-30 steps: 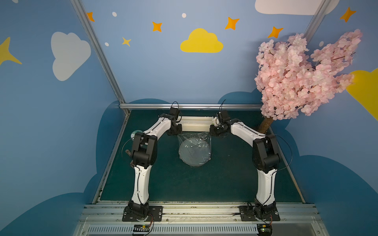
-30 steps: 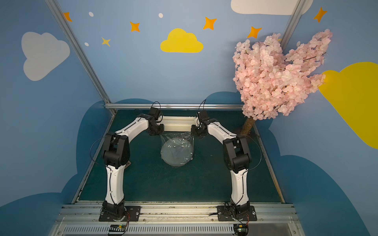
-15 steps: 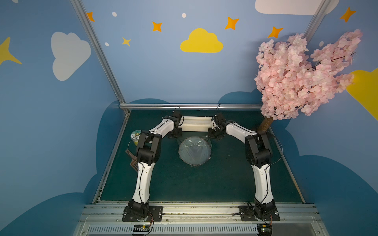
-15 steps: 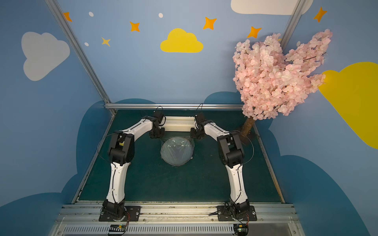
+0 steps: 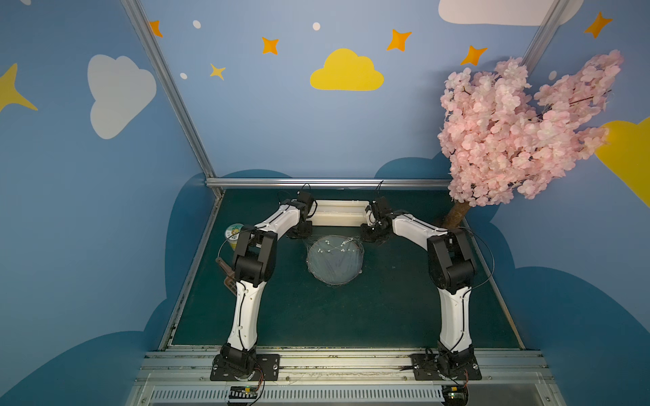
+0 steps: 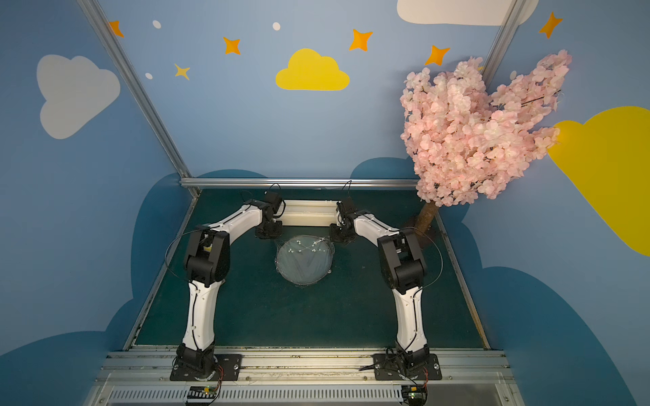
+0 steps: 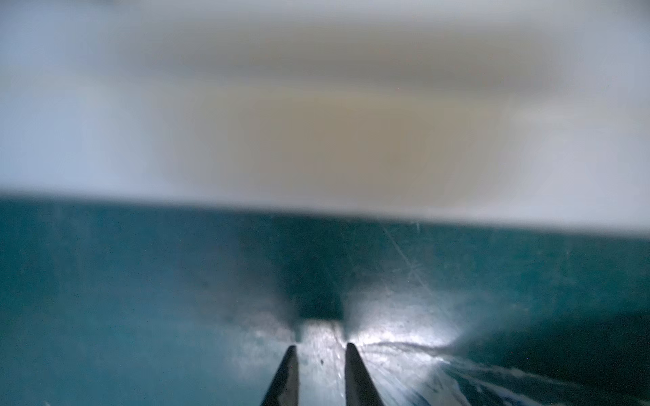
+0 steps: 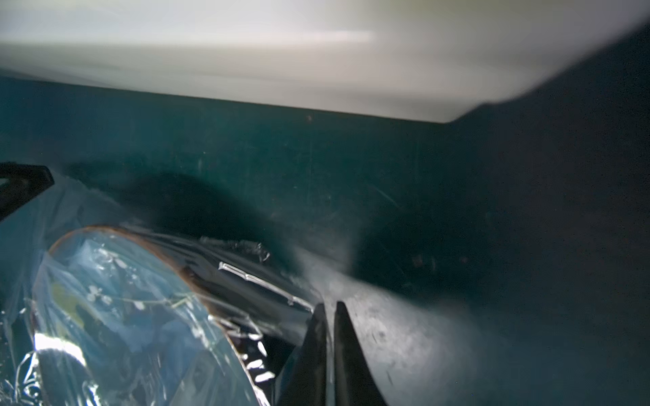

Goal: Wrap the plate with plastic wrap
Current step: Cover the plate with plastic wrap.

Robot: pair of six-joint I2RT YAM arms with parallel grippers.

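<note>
The plate (image 5: 335, 262) lies on the surface (image 5: 316, 316) under the plastic wrap (image 8: 242, 281), with the left hand (image 7: 320, 348) and right hand (image 8: 330, 314) low beside its far edge. Both hands are spread a little. A second ago the wrap was held higher.

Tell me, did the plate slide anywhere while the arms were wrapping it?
No. The plate sits in the same spot as a second ago, with the same gap between it and the cream box behind it.
</note>
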